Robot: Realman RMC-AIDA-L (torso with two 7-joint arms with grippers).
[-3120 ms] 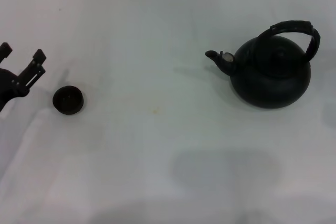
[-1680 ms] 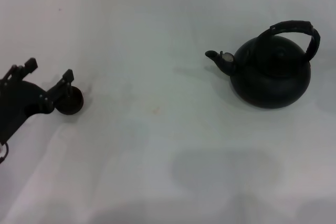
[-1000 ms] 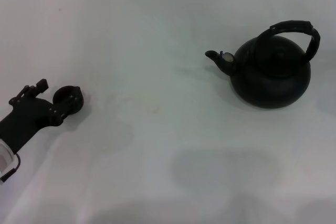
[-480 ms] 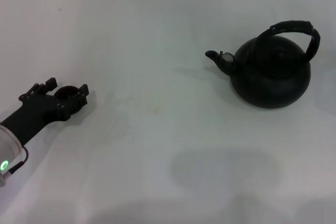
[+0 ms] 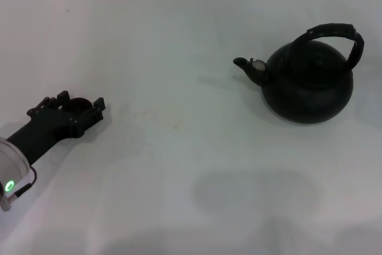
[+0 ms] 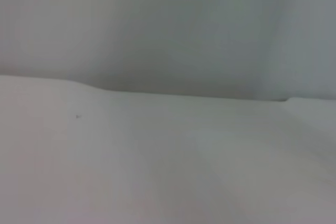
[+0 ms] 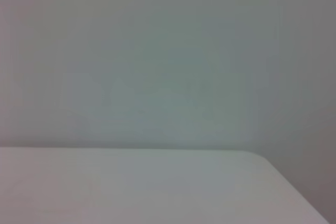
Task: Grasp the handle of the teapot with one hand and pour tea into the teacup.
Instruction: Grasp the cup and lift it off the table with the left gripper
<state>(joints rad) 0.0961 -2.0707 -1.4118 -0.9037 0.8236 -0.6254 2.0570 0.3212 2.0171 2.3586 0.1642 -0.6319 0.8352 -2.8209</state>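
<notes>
Head view: left pincer (image 5: 80, 107) low on the white worktop (image 5: 179, 165), fingers apart either side of the teacup (image 5: 76, 104). Teapot (image 5: 307, 82) well apart at right, handle (image 5: 337, 34) upright and free. Close squarely on the cup without tipping it. Wrist views: only bare worktop; right pincer not visible.

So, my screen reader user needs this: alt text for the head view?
The left gripper straddles the small dark teacup on the white table, its fingers either side. Far to the right stands the black teapot, spout toward the cup, handle untouched.
</notes>
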